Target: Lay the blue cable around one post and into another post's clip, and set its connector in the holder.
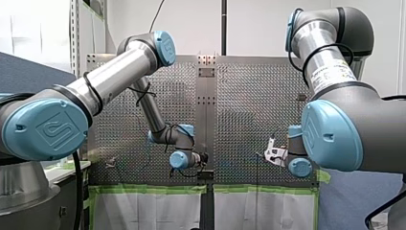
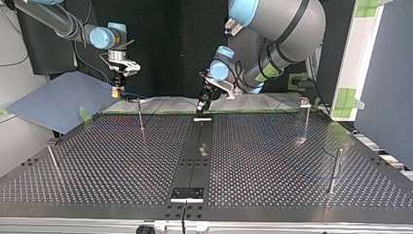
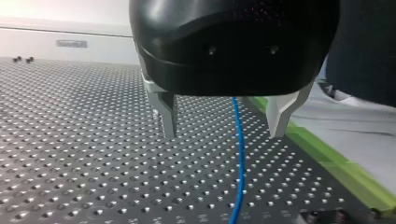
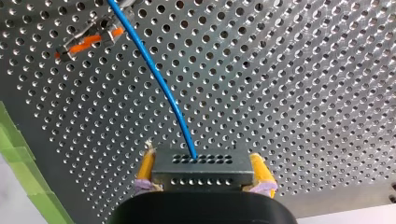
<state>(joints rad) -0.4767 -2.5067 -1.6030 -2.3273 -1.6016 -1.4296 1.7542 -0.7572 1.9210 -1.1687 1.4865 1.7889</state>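
In the right wrist view my right gripper (image 4: 201, 159) is shut with its yellow pads on a grey perforated connector block (image 4: 201, 171). The blue cable (image 4: 159, 79) leaves the block and curves off over the perforated table towards a post with an orange clip (image 4: 88, 41). In the left wrist view my left gripper (image 3: 223, 134) is open just above the table, and the blue cable (image 3: 240, 158) runs on the plate between its metal fingers (image 3: 168, 114). In the top view my right gripper (image 2: 116, 90) hangs at the far left edge and my left gripper (image 2: 200, 106) at the far middle.
Thin posts stand on the table in the top view: one at the far left (image 2: 140, 116), one at the far right (image 2: 307, 117), one at the near right (image 2: 335, 170), one at the near left (image 2: 52, 162). A black holder plate (image 2: 187, 193) sits at the near middle. Green tape (image 3: 327, 156) marks the table's edge.
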